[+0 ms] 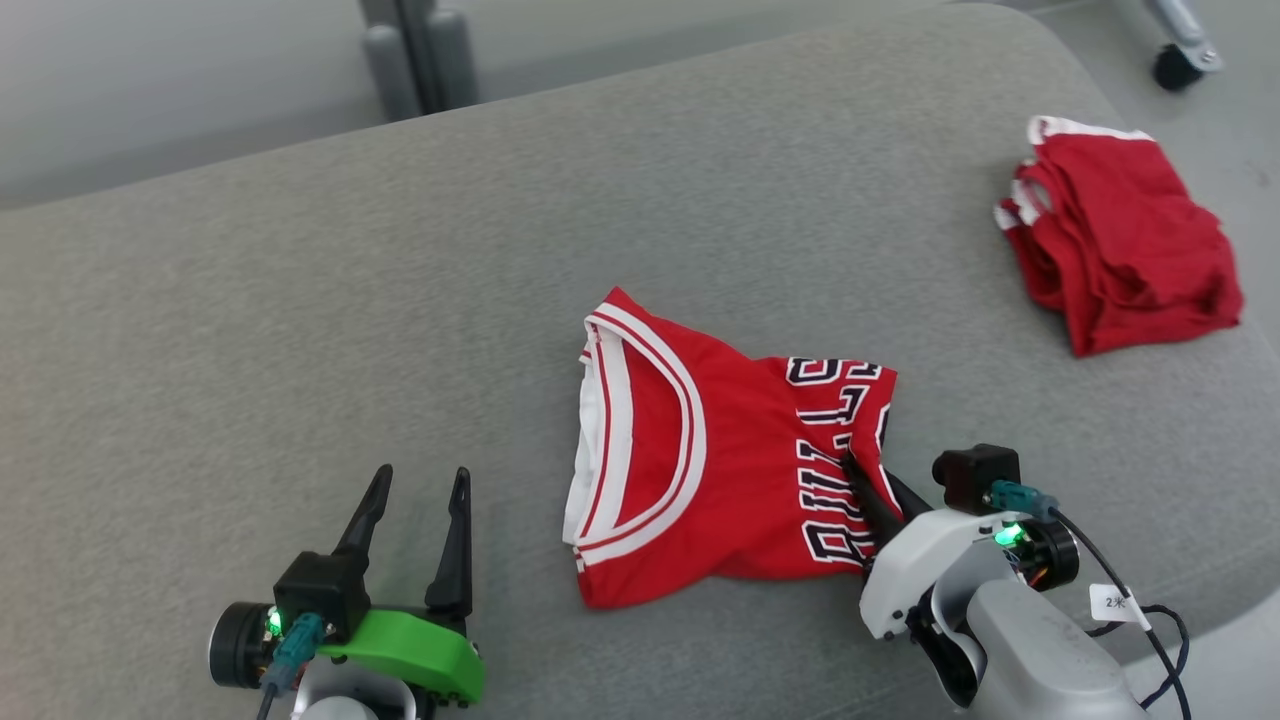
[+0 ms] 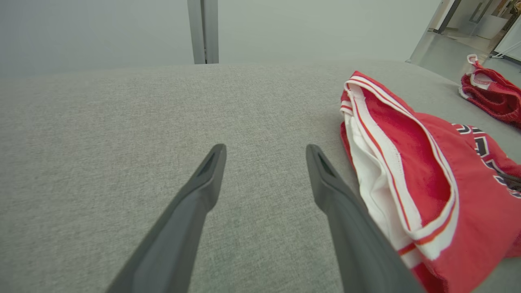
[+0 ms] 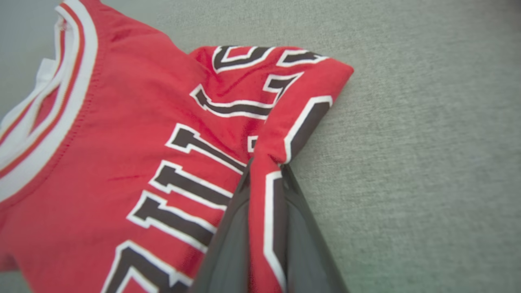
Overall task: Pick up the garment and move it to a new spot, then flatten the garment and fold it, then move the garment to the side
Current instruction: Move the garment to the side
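Note:
A red jersey with white trim and black lettering lies folded on the grey cushion, its neck opening toward the left. My right gripper is shut on the jersey's right edge, and a fold of red fabric sits pinched between its two dark fingers. My left gripper stands open on the cushion to the left of the jersey, holding nothing. In the left wrist view the jersey lies just right of my open left gripper.
A second red garment lies bundled at the cushion's far right, also seen as a red bundle. A caster wheel stands on the floor beyond. The cushion's front right edge drops off near my right arm.

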Controlling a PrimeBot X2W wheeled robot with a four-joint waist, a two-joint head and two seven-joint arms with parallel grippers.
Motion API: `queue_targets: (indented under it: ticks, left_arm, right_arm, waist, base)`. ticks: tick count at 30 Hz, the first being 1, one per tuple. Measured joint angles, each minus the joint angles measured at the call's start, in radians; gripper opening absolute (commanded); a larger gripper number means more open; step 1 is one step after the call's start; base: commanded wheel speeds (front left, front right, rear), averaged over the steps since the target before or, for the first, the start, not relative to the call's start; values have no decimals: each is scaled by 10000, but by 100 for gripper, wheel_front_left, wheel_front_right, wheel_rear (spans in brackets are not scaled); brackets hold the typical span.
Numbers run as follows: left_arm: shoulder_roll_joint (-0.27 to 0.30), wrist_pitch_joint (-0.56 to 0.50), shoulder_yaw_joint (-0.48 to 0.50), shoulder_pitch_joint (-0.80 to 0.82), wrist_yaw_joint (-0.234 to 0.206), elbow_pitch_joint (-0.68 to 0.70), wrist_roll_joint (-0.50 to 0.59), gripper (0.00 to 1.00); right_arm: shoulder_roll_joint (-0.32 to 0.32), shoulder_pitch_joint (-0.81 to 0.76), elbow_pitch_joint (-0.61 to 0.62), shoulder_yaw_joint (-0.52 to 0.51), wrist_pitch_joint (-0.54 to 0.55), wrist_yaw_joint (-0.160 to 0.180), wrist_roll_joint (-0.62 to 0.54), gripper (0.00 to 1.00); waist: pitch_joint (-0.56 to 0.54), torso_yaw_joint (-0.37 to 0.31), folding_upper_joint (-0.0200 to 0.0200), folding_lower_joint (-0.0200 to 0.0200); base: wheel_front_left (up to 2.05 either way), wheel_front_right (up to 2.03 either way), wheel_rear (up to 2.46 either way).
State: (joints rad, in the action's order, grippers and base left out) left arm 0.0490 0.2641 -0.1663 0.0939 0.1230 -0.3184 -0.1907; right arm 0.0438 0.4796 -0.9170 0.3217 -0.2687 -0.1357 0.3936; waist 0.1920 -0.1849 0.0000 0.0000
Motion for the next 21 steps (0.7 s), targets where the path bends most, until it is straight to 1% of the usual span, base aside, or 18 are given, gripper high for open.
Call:
queue_targets:
  ticks: [6, 12, 15, 17, 21]
  left_arm:
    - [0, -2, -284, 43, 10, 13, 2, 100]
    - [-10, 0, -746, 358, 40, -88, -15, 100]
    - [-12, 0, -830, 486, 44, -161, -6, 100]
    - [-13, 0, -836, 514, 44, -176, 13, 100]
    - [-15, 0, -571, 519, 46, -94, 180, 100]
  right_arm:
    - [33, -390, 257, -163, 40, 29, -12, 0]
    - [65, -600, 583, -727, 46, 40, -276, 0]
    - [63, -593, 882, -803, 46, 40, -374, 0]
    - [69, -501, 999, -671, 46, 40, -552, 0]
    - [79, 525, 1233, -63, 48, 42, -525, 0]
  waist:
    - [-110, -1583, 0, 0]
    - [-114, -2819, 0, 0]
    - [-57, -3224, 0, 0]
    - [6, -3398, 0, 0]
    - [275, -3541, 0, 0]
  base:
    - [0, 0, 0]
    - [0, 0, 0]
    - [0, 0, 0]
    - [0, 0, 0]
    - [0, 0, 0]
